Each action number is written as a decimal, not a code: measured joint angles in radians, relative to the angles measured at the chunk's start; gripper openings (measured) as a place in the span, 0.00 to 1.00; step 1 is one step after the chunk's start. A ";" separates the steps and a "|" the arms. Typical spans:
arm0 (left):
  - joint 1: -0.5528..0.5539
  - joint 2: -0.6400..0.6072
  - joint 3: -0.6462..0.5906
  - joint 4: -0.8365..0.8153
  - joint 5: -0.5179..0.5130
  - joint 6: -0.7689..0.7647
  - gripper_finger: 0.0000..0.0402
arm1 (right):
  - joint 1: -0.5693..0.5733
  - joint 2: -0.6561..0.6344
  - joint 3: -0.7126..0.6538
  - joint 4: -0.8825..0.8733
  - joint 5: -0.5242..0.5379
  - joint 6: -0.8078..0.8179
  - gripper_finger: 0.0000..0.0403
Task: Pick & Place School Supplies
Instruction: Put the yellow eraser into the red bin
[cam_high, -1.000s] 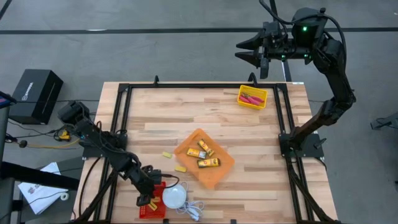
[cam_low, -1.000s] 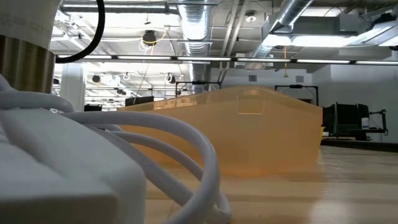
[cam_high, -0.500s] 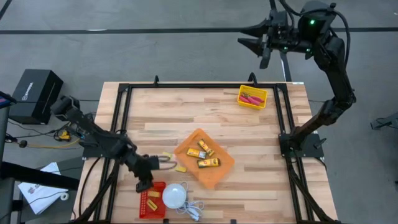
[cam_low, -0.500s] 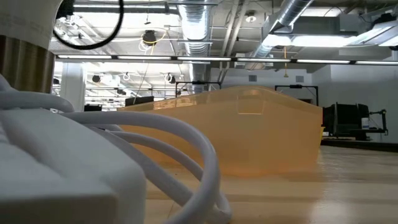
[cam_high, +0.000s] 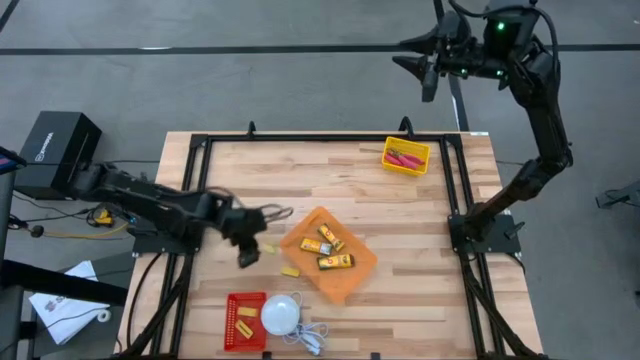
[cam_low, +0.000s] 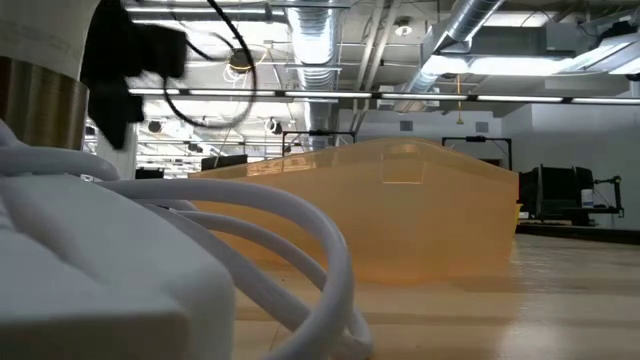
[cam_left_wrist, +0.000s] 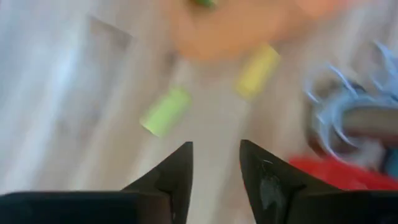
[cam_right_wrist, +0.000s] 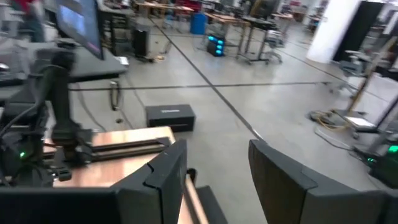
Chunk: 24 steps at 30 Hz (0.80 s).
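Yellow small blocks (cam_high: 268, 249) (cam_high: 290, 270) lie loose on the wooden table (cam_high: 330, 180) just left of the orange tray (cam_high: 352, 277), which holds three orange-yellow packets (cam_high: 328, 247); more yellow blocks sit in the red bin (cam_high: 232, 330), red-handled scissors (cam_high: 404, 158) in the yellow bin (cam_high: 390, 160). Left gripper (cam_high: 246, 248) hovers just beside the leftmost block, fingers apart, empty. Right gripper (cam_high: 412, 55) waits beyond the table's far edge, fingers apart, empty.
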 joint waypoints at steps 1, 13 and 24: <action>0.037 0.020 0.000 0.011 0.000 0.022 0.29 | -0.011 0.000 0.000 -0.002 0.000 -0.010 0.41; 0.369 0.151 0.000 0.332 -0.026 0.098 0.12 | -0.137 0.000 0.000 -0.009 -0.104 -0.016 0.41; 0.609 0.164 0.001 0.554 0.200 0.152 0.20 | -0.192 0.061 0.000 0.044 -0.079 0.160 0.41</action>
